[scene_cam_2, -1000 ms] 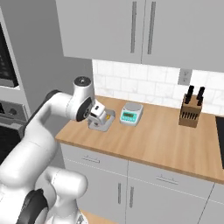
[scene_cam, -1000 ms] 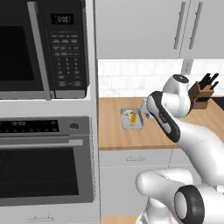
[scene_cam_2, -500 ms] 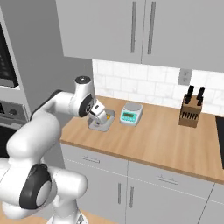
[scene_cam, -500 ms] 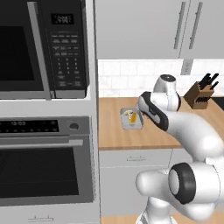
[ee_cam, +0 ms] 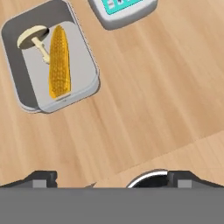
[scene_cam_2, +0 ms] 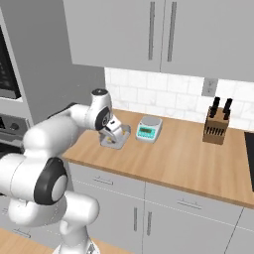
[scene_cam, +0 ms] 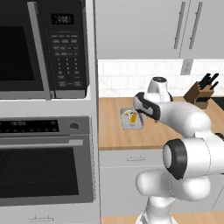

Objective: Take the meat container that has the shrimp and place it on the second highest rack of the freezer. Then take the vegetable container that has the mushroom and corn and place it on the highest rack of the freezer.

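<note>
The vegetable container (ee_cam: 50,57) is a shallow grey tray that holds a yellow corn cob (ee_cam: 59,61) and a pale mushroom (ee_cam: 33,37). It rests on the wooden counter (ee_cam: 153,96), near the counter's left end, and shows again as a container (scene_cam: 131,120) and a container (scene_cam_2: 114,143) in the base views. My gripper (ee_cam: 113,177) hangs just above the counter, beside the tray and apart from it. The gripper (scene_cam: 141,110) and gripper (scene_cam_2: 114,130) hover at the tray's edge. Its fingers are spread wide, open, with nothing between them.
A kitchen scale (scene_cam_2: 148,129) with a teal face stands just right of the tray, scale (ee_cam: 124,8). A knife block (scene_cam_2: 216,128) is at the back right. A microwave (scene_cam: 43,43) and oven (scene_cam: 43,162) fill the tall unit left of the counter.
The arm's elbow has swung higher and forward while the hand stayed near the tray, edging slightly toward it. The tray has not moved.
</note>
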Motion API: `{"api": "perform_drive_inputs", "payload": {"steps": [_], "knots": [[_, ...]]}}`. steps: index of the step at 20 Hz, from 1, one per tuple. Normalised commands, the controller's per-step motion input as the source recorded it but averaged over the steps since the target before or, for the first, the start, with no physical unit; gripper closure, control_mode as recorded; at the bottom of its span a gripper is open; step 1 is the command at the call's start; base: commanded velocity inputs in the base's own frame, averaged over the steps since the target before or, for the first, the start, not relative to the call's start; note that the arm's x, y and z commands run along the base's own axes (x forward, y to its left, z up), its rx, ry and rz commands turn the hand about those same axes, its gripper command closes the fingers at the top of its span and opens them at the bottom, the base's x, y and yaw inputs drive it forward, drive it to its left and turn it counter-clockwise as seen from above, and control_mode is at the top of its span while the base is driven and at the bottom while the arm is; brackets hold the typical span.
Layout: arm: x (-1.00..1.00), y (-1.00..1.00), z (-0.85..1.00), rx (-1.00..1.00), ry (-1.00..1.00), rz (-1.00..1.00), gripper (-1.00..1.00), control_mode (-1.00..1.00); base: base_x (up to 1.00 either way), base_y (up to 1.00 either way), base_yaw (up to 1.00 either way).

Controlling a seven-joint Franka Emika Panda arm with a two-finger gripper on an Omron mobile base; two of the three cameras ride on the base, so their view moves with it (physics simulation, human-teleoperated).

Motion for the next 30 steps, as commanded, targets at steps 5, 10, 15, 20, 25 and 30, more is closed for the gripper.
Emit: {"api": "perform_drive_inputs", "payload": {"steps": [5, 10, 15, 20, 25, 30], "knots": [[0.36, -0.12, -0.24, 0.01, 0.07, -0.03, -1.00, -1.00, 0.00, 0.00, 0.00], [0.21, -0.06, -0.20, 0.00, 0.04, 0.00, -1.00, -1.00, 0.00, 0.00, 0.00], [0.19, 0.00, -0.24, 0.00, 0.00, 0.00, -1.00, -1.00, 0.00, 0.00, 0.00], [0.46, 0.00, -0.14, 0.00, 0.00, 0.00, -1.00, -1.00, 0.00, 0.00, 0.00], [0.53, 0.00, -0.10, 0.00, 0.00, -0.02, -1.00, -1.00, 0.00, 0.00, 0.00], [0.13, -0.04, -0.24, 0.01, 0.00, -0.01, -1.00, -1.00, 0.00, 0.00, 0.00]]}}
